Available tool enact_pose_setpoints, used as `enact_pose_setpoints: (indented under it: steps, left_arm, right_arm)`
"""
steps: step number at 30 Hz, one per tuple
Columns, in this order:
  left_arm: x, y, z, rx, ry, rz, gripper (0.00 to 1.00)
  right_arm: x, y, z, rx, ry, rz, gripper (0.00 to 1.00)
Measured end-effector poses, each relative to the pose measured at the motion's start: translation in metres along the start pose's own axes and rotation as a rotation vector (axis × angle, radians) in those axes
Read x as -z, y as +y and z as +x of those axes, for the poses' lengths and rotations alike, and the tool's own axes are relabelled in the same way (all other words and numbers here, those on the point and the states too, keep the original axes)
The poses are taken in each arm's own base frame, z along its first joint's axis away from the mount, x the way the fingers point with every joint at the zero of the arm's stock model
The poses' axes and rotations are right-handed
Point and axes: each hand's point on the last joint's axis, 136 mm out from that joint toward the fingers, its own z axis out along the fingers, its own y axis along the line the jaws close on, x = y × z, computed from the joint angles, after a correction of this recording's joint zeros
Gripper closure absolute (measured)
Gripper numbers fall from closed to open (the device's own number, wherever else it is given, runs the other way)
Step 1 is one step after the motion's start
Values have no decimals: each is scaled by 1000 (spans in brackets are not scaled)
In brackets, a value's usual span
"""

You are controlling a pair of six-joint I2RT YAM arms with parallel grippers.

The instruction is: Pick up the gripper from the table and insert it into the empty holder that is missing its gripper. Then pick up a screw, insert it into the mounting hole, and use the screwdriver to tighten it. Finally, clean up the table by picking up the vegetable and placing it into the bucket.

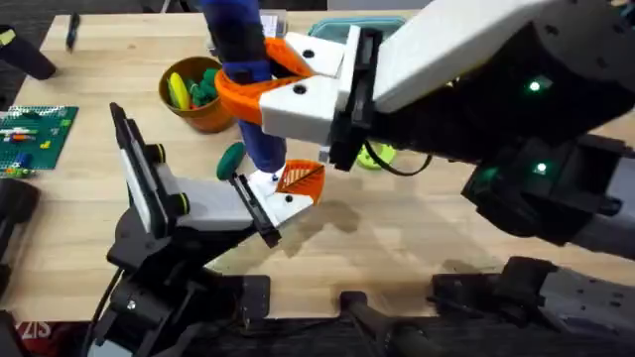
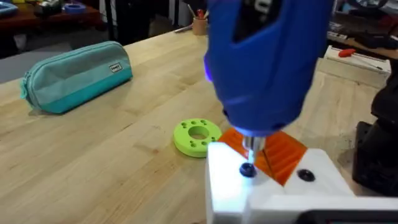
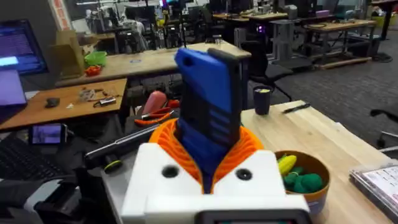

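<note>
My right gripper (image 1: 254,73) reaches in from the right and is shut on the blue screwdriver (image 1: 260,139), which stands upright. The driver's bit presses a dark screw (image 2: 247,169) into the white gripper piece (image 1: 283,186) with its orange ribbed tip (image 2: 280,152). That piece sits at the end of the black-and-white holder (image 1: 203,203), which has yellow-green knobs. From the right wrist, the screwdriver (image 3: 208,106) rises between the orange pads (image 3: 249,146). The orange-brown bucket (image 1: 203,117) behind holds yellow and green vegetables (image 3: 301,177). A dark green vegetable (image 1: 231,157) lies on the table beside the screwdriver.
A lime-green disc (image 2: 197,137) lies on the table just past the holder. A teal pouch (image 2: 78,74) lies farther back. A green brick plate (image 1: 35,139) sits at the table's left edge. The right arm's big body (image 1: 496,89) covers the right half.
</note>
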Motion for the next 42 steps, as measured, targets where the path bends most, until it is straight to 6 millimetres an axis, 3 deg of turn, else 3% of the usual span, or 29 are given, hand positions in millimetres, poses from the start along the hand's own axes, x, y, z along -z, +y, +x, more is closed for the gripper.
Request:
enact_pose_setpoints:
  steps: [12, 33, 42]
  left_arm:
    - [0, 0, 0, 4, 1, -1, 990]
    - [0, 1, 0, 9, 0, -4, 990]
    - [0, 1, 0, 8, 0, -3, 991]
  right_arm:
    - [-5, -4, 11, -11, 21, 4, 952]
    - [-5, -4, 10, -9, 20, 2, 952]
    - [4, 4, -11, 13, -28, -4, 952]
